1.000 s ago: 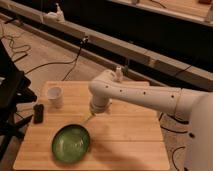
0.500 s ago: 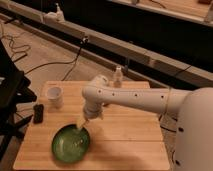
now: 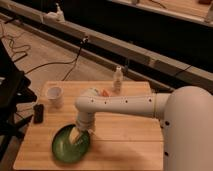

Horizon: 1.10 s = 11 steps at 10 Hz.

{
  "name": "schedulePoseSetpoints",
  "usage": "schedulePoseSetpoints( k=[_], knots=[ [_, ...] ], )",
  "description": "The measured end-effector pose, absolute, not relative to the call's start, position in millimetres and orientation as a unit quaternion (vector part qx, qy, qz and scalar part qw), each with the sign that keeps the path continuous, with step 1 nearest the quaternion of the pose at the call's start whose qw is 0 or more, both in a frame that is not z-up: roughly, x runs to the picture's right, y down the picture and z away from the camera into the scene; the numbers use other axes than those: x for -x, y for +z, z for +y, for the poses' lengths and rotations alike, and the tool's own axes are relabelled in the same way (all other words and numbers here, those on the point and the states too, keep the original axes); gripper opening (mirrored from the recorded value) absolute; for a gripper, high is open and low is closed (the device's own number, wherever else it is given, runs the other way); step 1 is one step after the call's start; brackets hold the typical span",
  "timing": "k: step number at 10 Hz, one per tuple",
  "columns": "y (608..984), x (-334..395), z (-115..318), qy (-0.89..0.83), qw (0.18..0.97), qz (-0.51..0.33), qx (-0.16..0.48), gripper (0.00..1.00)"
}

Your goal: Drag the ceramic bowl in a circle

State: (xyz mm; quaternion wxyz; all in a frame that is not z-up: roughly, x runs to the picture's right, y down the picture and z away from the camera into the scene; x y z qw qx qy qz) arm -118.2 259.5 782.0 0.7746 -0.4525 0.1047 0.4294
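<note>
The ceramic bowl (image 3: 67, 146) is wide, shallow and glossy green, lying at the front left of the wooden table (image 3: 130, 145). My gripper (image 3: 78, 137) hangs from the white arm and reaches down into the bowl at its right inner side, touching or nearly touching its rim area. The arm's wrist hides part of the bowl's far right edge.
A small white cup (image 3: 55, 96) stands at the table's back left. A small dark object (image 3: 38, 113) lies at the left edge. A small white bottle (image 3: 117, 80) and an orange item (image 3: 105, 92) sit at the back. Cables run across the floor behind.
The arm has swung left and down toward the table's front, bringing the gripper from above the bowl's far edge down into the bowl. The bowl has barely shifted.
</note>
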Motion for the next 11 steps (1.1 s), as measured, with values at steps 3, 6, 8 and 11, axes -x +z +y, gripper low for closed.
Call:
schedulePoseSetpoints(
  k=[3, 6, 8, 11],
  knots=[
    [796.2, 118.1, 266.7, 0.435, 0.765, 0.105, 0.463, 0.62],
    [796.4, 121.3, 262.5, 0.435, 0.768, 0.092, 0.460, 0.32],
    [793.1, 123.0, 262.2, 0.437, 0.766, 0.085, 0.465, 0.12],
    [787.2, 105.8, 249.9, 0.449, 0.769, 0.081, 0.448, 0.00]
  ],
)
